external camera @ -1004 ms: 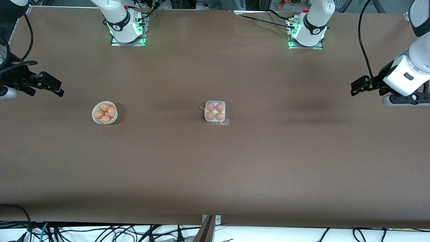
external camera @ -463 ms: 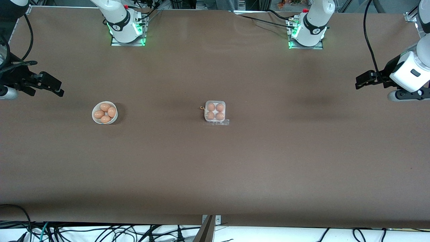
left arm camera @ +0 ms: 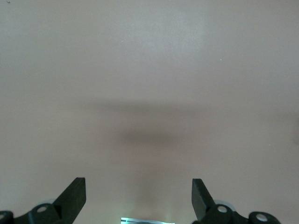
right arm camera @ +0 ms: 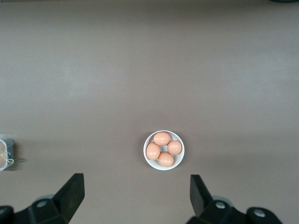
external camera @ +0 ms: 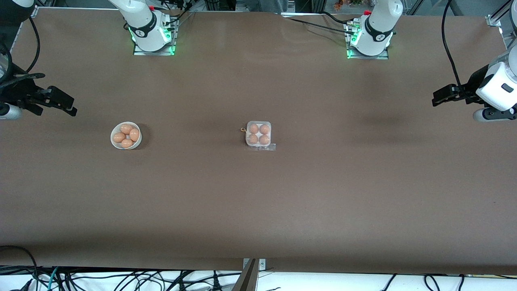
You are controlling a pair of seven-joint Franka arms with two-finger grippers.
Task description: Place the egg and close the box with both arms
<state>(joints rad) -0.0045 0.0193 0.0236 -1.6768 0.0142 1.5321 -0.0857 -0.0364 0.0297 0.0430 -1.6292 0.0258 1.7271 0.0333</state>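
The box sits mid-table with its clear lid down over several eggs; its edge also shows in the right wrist view. My right gripper is open and empty, up in the air over bare table at the right arm's end, beside the bowl. In the right wrist view the right gripper has its jaws spread wide. My left gripper is open and empty over bare table at the left arm's end; the left wrist view shows the left gripper over brown table only.
A round white bowl with several loose eggs stands toward the right arm's end, also in the right wrist view. A small tan loop lies against the box. The brown table stretches wide around both.
My left gripper has drawn away from the box toward the left arm's end of the table, still open. The right arm, box and bowl have not moved.
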